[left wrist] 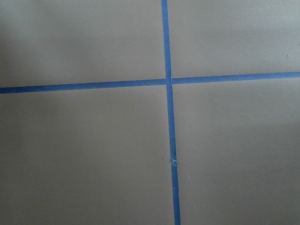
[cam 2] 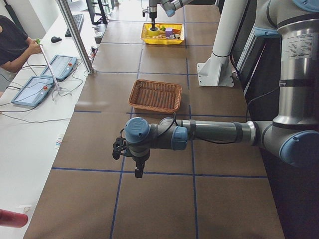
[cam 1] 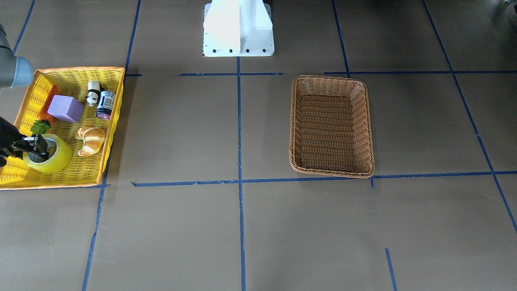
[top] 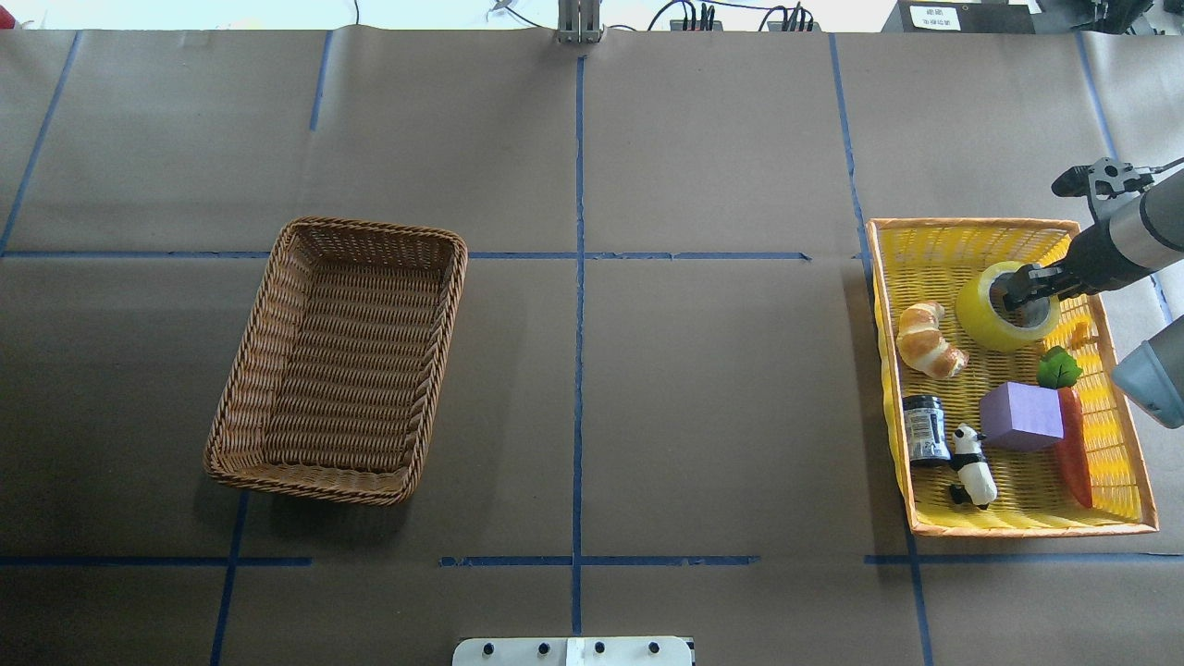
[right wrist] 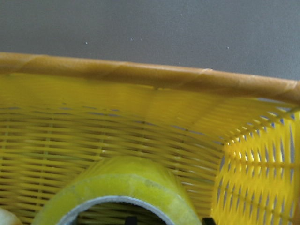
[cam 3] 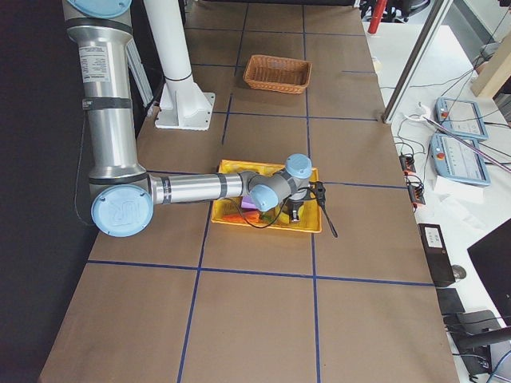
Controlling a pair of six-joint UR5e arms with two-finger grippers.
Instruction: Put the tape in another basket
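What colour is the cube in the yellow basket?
The cube is light purple; the overhead exterior view shows it best.

the right hand (top: 1016,296) comes in from the right edge and dips into the hollow middle of the tape (top: 978,319); whether it pinches the roll's wall is unclear. the tape lies flat in the yellow basket (top: 971,223), near a croissant (top: 928,340), purple block (top: 1020,416), carrot (top: 1076,458), jar (top: 924,429) and panda figure (top: 973,465). the brown basket (top: 370,228) sits well apart, on the left half of the worktop (top: 647,416).
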